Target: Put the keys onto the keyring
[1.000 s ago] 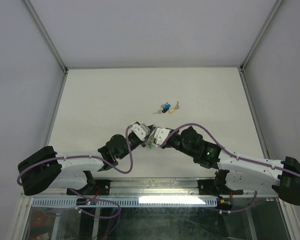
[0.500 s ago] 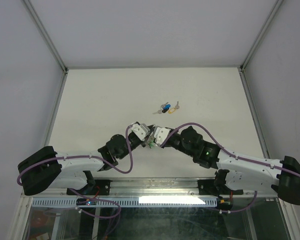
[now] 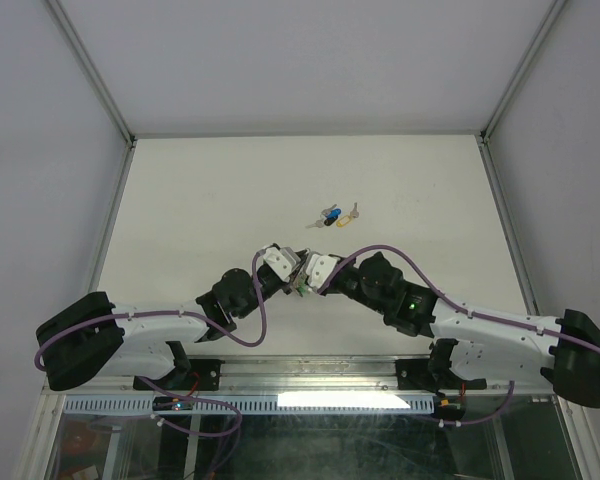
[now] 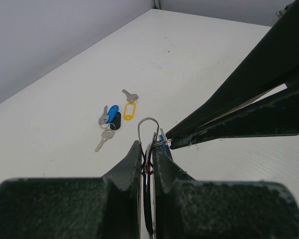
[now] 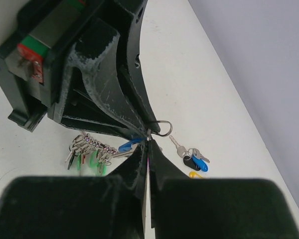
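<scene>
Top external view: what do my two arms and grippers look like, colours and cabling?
They match: the left arm and right arm have white link shells between bulky black joints, each trailing a looping purple cable. A small green light glows on the right arm. The left gripper and right gripper have white housings and dark, rough-textured tapering fingers.

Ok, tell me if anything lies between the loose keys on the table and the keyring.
Nothing visible does. The loose keys lie on bare table beyond the keyring, which the left fingers pinch upright; the right fingers are shut right beside it.
</scene>
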`<state>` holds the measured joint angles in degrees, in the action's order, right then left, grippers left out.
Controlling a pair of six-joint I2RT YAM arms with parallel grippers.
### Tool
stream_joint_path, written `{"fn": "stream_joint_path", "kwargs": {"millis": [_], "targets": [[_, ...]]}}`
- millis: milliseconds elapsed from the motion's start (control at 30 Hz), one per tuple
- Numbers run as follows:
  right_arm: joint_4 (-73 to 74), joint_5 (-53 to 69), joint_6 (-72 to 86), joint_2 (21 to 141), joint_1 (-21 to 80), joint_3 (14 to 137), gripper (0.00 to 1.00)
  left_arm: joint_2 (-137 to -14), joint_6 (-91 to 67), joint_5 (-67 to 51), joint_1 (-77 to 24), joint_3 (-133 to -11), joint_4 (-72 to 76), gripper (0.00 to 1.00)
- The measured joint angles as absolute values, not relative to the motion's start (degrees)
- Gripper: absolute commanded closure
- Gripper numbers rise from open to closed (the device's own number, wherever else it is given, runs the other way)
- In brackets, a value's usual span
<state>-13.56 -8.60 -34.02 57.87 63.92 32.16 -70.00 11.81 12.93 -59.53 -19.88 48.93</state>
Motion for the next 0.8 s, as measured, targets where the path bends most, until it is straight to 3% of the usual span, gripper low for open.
{"fn": "stream_joint_path", "kwargs": {"millis": [800], "targets": [[-17.78,-13.54,-31.99,58.85,64.73,32.16,1.0,-70.06,11.6,12.88,-59.18,-19.88,49.34,1.0]]}}
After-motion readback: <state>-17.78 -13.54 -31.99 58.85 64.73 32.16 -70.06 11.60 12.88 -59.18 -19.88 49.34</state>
